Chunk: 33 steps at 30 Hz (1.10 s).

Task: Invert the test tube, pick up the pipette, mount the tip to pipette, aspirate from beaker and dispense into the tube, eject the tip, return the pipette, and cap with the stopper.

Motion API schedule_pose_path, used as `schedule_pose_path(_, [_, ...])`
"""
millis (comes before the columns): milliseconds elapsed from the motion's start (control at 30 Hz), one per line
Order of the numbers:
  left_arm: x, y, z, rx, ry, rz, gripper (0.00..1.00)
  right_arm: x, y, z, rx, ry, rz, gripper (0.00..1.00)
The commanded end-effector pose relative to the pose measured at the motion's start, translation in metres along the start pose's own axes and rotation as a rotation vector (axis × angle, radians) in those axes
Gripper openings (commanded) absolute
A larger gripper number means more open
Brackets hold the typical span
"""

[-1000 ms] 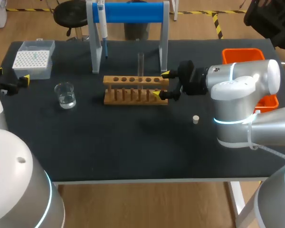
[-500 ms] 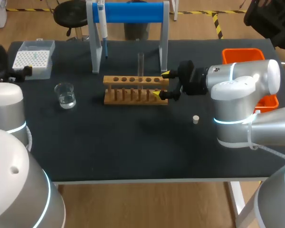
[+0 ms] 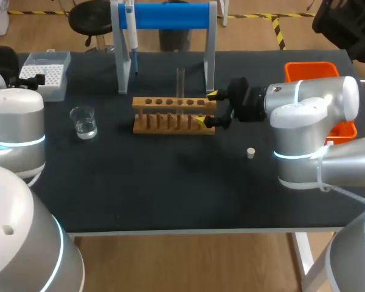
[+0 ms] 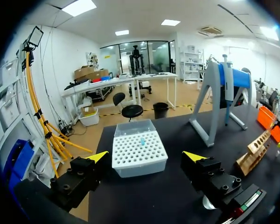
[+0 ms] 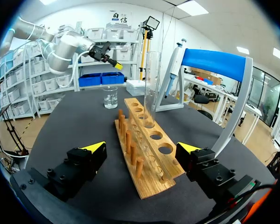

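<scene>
Straddling rack end with right gripper, left gripper at tip box

Right gripper [image 3: 207, 107] is spread wide, one yellow tip on each side of the right end of the wooden rack [image 3: 173, 115]. In the right wrist view there is a gap between each finger and the wood, so it is gripping nothing.

Test tube [image 3: 180, 82] stands upright in a back-row hole of the rack, about mid-length and ahead of the right gripper.

Left gripper [image 4: 145, 156] is also spread wide and empty. It sits at the far left corner of the worktop [image 3: 170, 182], with the white tip box [image 4: 139, 151] just ahead, in line with the gap between its fingers.

Pipette [image 3: 131, 36] hangs on the blue-barred stand [image 3: 164, 15] behind the rack. Beaker [image 3: 84, 121], holding clear liquid, is left of the rack and well apart from it. Stopper [image 3: 250, 152] lies loose on the worktop, nearer than the right gripper and to its right. Orange bin [image 3: 310, 70] sits at the far right edge, partly hidden by the right arm.
</scene>
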<state>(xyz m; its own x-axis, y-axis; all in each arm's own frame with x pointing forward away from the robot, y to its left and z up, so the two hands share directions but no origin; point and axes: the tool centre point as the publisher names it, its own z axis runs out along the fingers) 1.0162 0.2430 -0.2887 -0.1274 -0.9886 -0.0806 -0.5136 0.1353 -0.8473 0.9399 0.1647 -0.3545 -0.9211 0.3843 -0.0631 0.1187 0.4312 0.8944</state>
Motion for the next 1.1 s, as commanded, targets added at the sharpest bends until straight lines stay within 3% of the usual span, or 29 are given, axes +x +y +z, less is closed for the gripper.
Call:
schedule_pose_path(33, [-0.006,0.002,0.047,-0.003,0.001,-0.004,1.0,0.0,-0.001,0.0,-0.003,0.0,-0.001,1.0])
schedule_pose_path(433, [-0.017,0.005,0.08,-0.002,0.023,-0.005,1.0,0.0,-0.001,0.0,-0.003,0.0,-0.001,1.0])
schedule_pose_path(1100, [-0.012,0.012,0.086,0.001,0.034,-0.026,1.0,0.0,-0.001,0.0,-0.003,0.0,-0.001,1.0])
